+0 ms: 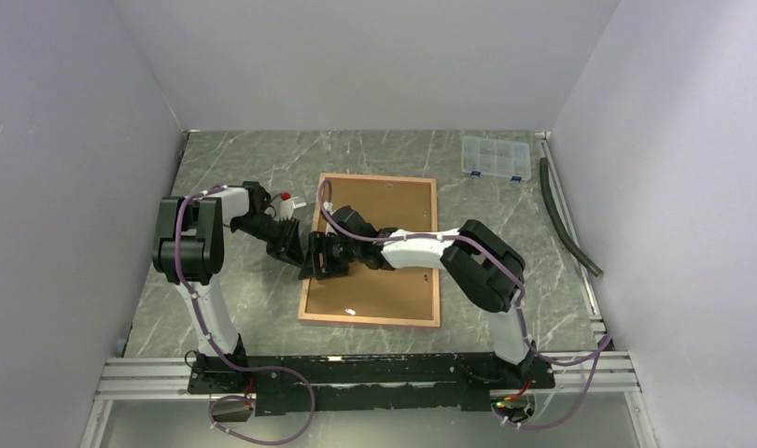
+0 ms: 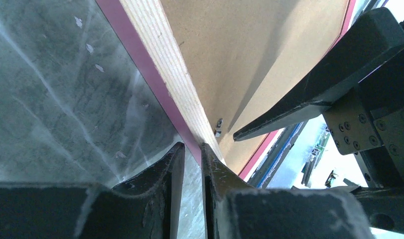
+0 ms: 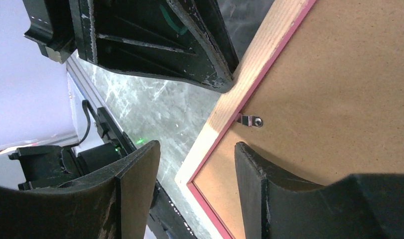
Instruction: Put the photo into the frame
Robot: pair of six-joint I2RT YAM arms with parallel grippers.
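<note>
The frame [image 1: 436, 252] lies tan reverse side up in the middle of the table, with the brown backing board [image 1: 393, 201] set inside it. The photo is out of view. My left gripper [image 1: 298, 247] is at the frame's left edge. In the left wrist view it [image 2: 192, 148] is narrowed onto the wood rim [image 2: 160, 55], one finger on the rim's top and the other by its pink side. My right gripper [image 3: 197, 149] stands open over the same edge near a corner. One of its fingers is above the backing board [image 3: 339, 99] and the other is above the table.
A small metal tab [image 3: 250, 120] sits on the board by the rim. A clear compartment box [image 1: 494, 157] stands at the back right. A dark hose [image 1: 566, 219] runs along the right wall. A small red-and-white object [image 1: 286, 198] lies by the left arm.
</note>
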